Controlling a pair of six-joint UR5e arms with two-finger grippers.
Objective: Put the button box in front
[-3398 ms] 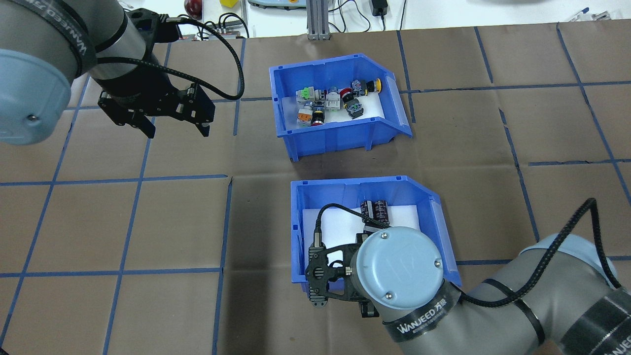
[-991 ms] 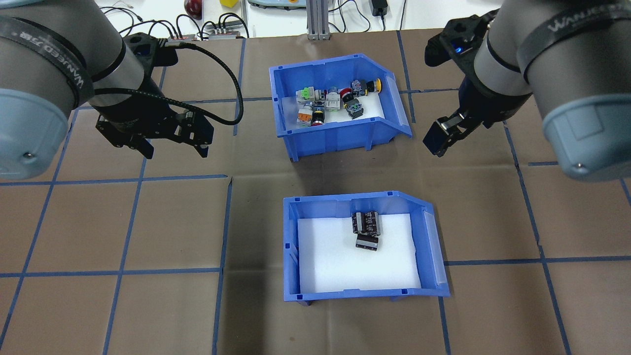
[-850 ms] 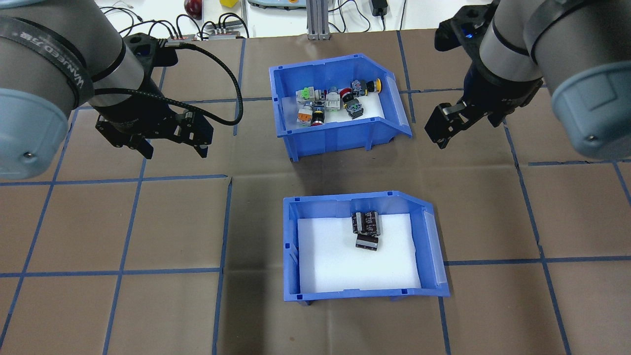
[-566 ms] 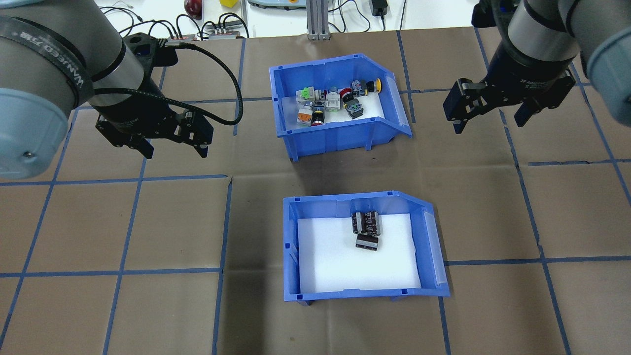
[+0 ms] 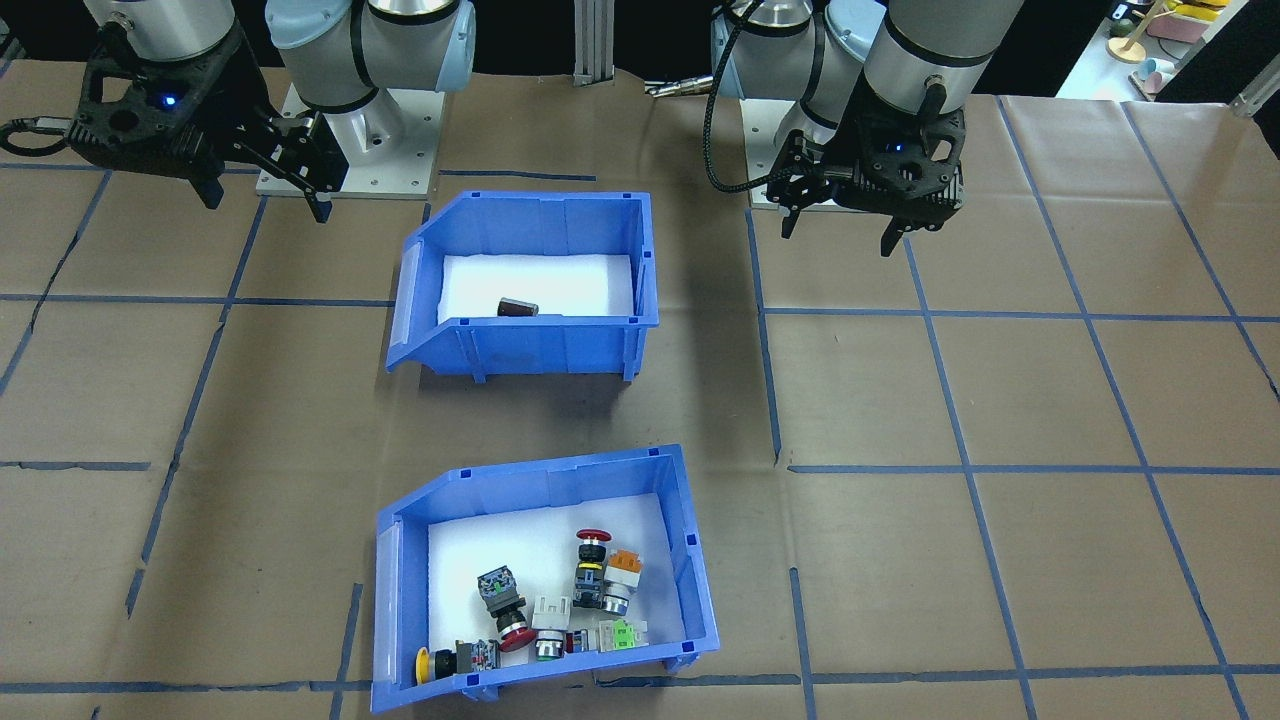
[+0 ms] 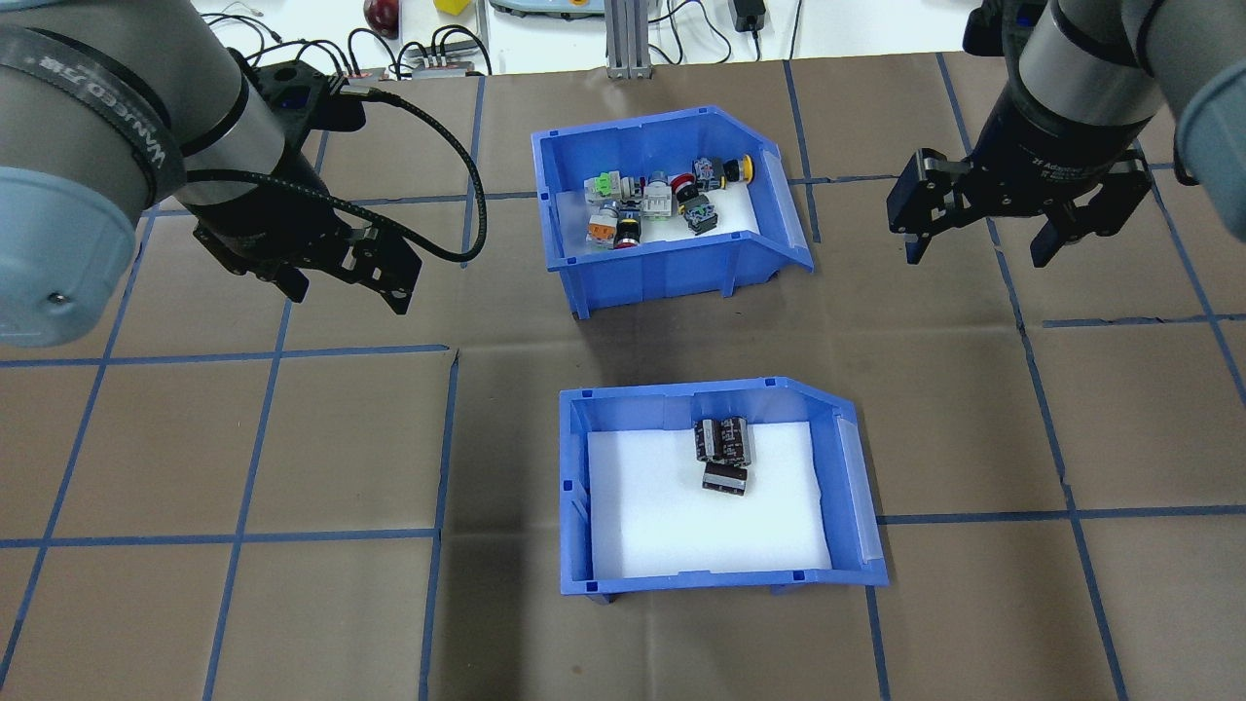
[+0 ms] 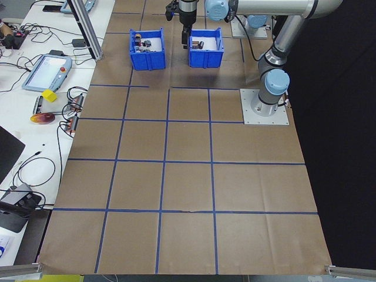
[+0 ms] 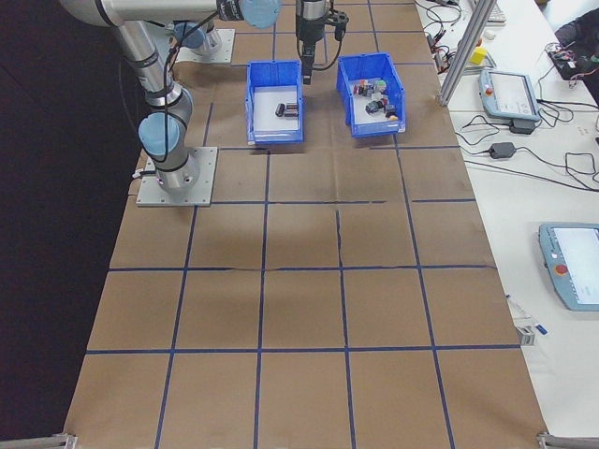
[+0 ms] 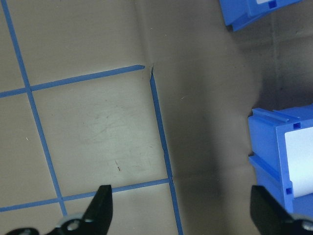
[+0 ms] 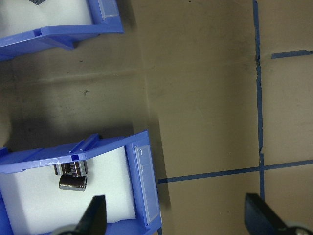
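The button box point(image 6: 662, 273), a blue bin with a white liner and assorted push-buttons, stands at the table's far side point(image 5: 560, 470) point(image 7: 147, 59) point(image 8: 379, 117). Only its corner shows in the left wrist view point(image 9: 254, 10) and the right wrist view point(image 10: 58, 32). My left gripper point(image 6: 348, 292) point(image 5: 835, 232) point(image 9: 183, 210) hovers open and empty to its left. My right gripper point(image 6: 976, 255) point(image 5: 266, 205) point(image 10: 176, 215) hovers open and empty to its right. Neither touches the box.
A second blue bin point(image 6: 574, 487) point(image 5: 540, 345) point(image 10: 142, 191) point(image 9: 266, 147) with dark brown cylinders point(image 6: 722, 450) sits nearer the robot than the button box. Brown paper with blue tape lines point(image 6: 292, 438) covers the table. Cables and devices lie beyond the far edge.
The right gripper left the cylinder bin, which now sits squarer and slightly lower in the view. It then swung right beside the button box and turned. The left gripper shifted slightly.
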